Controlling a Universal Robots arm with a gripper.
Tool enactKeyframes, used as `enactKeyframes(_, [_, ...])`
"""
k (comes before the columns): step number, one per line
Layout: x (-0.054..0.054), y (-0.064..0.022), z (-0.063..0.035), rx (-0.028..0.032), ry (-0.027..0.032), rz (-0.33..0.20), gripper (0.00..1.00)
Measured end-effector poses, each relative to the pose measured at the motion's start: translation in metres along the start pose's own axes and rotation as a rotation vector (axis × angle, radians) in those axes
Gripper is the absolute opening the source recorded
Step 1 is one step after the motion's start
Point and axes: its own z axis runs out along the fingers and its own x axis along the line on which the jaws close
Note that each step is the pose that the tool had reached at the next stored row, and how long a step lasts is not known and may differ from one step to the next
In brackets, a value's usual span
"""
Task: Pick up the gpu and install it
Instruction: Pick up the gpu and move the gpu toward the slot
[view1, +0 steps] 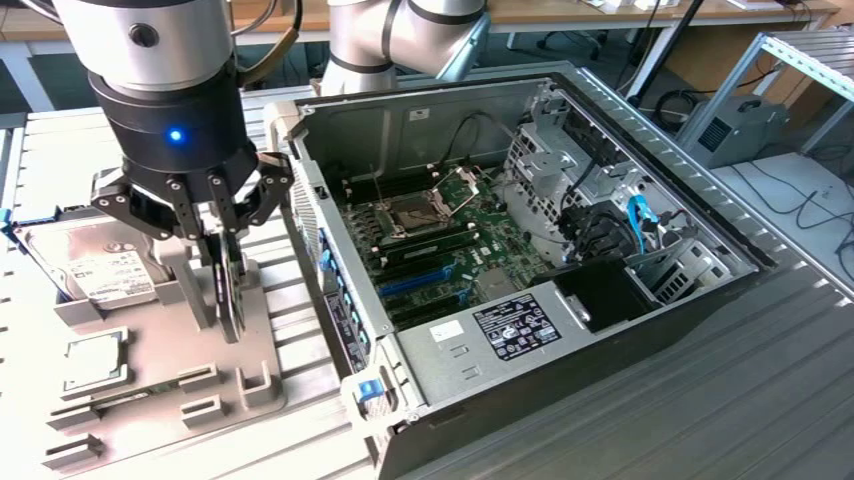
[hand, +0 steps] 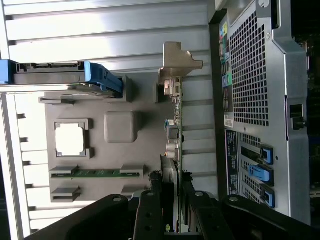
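The gpu (view1: 230, 292) is a thin dark card held on edge in the air above the grey holder tray (view1: 160, 350), at the exterior view's left. My gripper (view1: 224, 245) has come down over its upper edge, one finger on each face, and is shut on it. The wrist view looks along the gpu (hand: 176, 125) edge-on, with its silvery bracket (hand: 179, 62) at the far end and my gripper (hand: 171, 200) pressed against both sides. The open computer case (view1: 694, 215) lies beside the tray, showing blue expansion slots (view1: 416, 282) on its motherboard.
On the tray, a silver hard drive (view1: 96, 268) with blue rails stands behind the card, a square CPU (view1: 94, 360) lies flat and a memory stick (hand: 97, 173) sits in clips. The case's rear panel (hand: 260, 100) runs close alongside the gpu.
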Motion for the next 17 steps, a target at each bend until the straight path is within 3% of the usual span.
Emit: enactKeyframes(17, [0.0, 0.0001, -0.007, 0.0001, 0.0001, 0.0, 0.26])
